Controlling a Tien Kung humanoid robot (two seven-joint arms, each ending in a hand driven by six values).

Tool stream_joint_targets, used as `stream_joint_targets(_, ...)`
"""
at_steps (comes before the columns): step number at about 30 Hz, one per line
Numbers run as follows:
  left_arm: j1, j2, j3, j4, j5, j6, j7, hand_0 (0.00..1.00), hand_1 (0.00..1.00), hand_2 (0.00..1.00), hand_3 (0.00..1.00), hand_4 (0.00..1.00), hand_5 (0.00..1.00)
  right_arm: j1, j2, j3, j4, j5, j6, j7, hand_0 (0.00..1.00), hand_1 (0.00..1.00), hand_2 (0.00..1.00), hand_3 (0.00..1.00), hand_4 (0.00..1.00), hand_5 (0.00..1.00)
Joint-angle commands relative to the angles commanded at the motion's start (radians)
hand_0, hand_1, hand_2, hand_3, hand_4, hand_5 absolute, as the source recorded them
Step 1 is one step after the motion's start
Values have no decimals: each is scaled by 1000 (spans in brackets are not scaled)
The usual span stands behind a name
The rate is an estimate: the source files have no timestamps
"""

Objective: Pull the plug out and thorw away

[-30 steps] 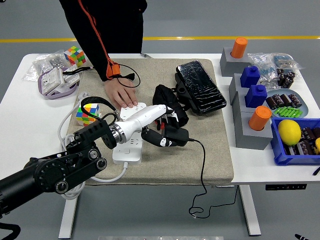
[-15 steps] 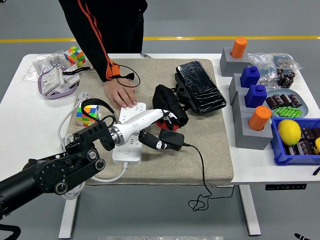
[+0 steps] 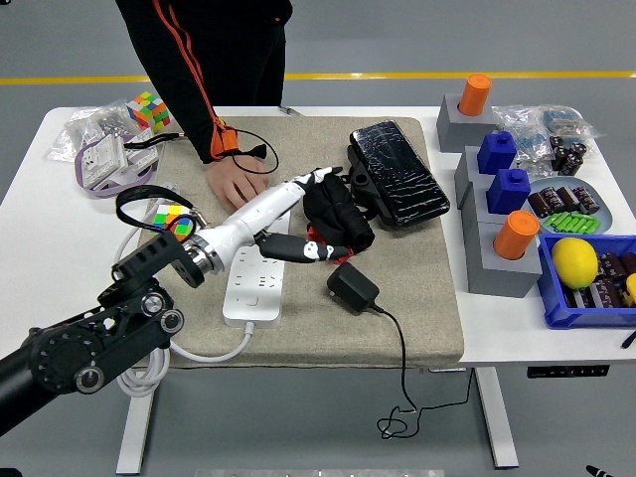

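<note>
Released since a moment ago: black plug adapter (image 3: 353, 287), earlier gripped in the left hand (image 3: 298, 224), now lying free on the beige fabric mat (image 3: 417, 318), just right of the white power strip (image 3: 254, 284) and clear of its sockets. Lifted as well: that hand, now above the strip's far end, fingers loosely spread and empty.

Nearest, trailing off the mat's front edge and dangling below the table: thin black cable (image 3: 403, 368) running from the adapter. On the left, reaching in from the lower corner: black left arm (image 3: 94, 343) with its white forearm over the strip. Beside it, a coiled white cord (image 3: 149, 370) and a multicoloured puzzle cube (image 3: 169, 221).

Further back, at mid-mat: crumpled black pouch (image 3: 336, 214), and behind it a flat black wrapped case (image 3: 396, 174). Pressed on the strip's far end: a person's hand (image 3: 237, 185), sleeve black with an orange stripe.

Along the right side: blue plastic bin (image 3: 591, 283) with a yellow lemon (image 3: 575, 261), grey blocks carrying orange cylinders (image 3: 516, 235) and blue caps (image 3: 509, 189).

At the far left corner: second puzzle cube (image 3: 148, 108) and clear plastic bags (image 3: 94, 139).
</note>
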Motion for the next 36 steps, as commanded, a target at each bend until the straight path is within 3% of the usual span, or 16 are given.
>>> stream_joint_targets(2, 39, 37, -45, -59, -11, -8, -16, 998, 998, 998, 998, 998, 502, -1, 1, 4, 0, -2, 0, 0, 631, 626, 618, 573, 989, 456)
stream_joint_targets(3, 59, 58, -65, -88, -26, -12, -21, 494, 676, 641, 891, 971, 183, -2, 1, 5, 1, -3, 0, 0, 631, 626, 618, 573, 990, 457)
stream_joint_targets(6, 108, 106, -109, -160, -40, -26, -12, 494, 676, 641, 891, 971, 183, -3, 1, 7, 2, -3, 0, 1, 631, 626, 618, 573, 990, 457)
stream_joint_targets(8, 147, 137, -137, -207, -45, -53, 20, 494, 676, 641, 891, 971, 183, -3, 0, 9, 2, -5, 0, 1, 631, 626, 618, 573, 990, 457)
stream_joint_targets(9, 166, 149, -148, -229, -50, -72, 43, 232, 299, 289, 656, 658, 52, -4, 0, 9, 3, -4, 0, 2, 631, 626, 618, 573, 990, 457)
stream_joint_targets(14, 243, 188, -194, -297, -22, -197, 197, 232, 299, 289, 656, 658, 52, -3, 0, 11, 3, -5, 0, 1, 631, 626, 618, 573, 990, 457)
stream_joint_targets(15, 256, 194, -199, -302, -18, -225, 228, 120, 107, 155, 625, 683, 2, -2, 0, 11, 3, -5, 0, 1, 632, 626, 618, 573, 990, 456)
stream_joint_targets(19, 285, 205, -200, -290, -23, -305, 321, 120, 107, 155, 625, 683, 2, -1, -1, 11, 3, -5, 0, 1, 632, 626, 618, 573, 990, 456)
stream_joint_targets(20, 286, 206, -198, -287, -24, -311, 328, 120, 107, 155, 625, 683, 2, -1, -1, 11, 3, -5, 0, 1, 632, 626, 618, 573, 990, 456)
stream_joint_targets(21, 287, 207, -195, -282, -24, -319, 341, 92, 82, 137, 598, 582, 2, 0, -1, 10, 3, -5, 0, 1, 631, 626, 618, 573, 989, 456)
stream_joint_targets(30, 288, 214, -182, -273, -18, -356, 429, 83, 77, 132, 597, 567, 2, 0, -2, 2, 3, -3, -1, 0, 631, 626, 619, 573, 990, 457)
stream_joint_targets(36, 284, 213, -177, -272, -25, -358, 439, 79, 73, 130, 598, 547, 2, -2, -2, 2, 2, -4, 0, 0, 632, 626, 619, 573, 990, 457)
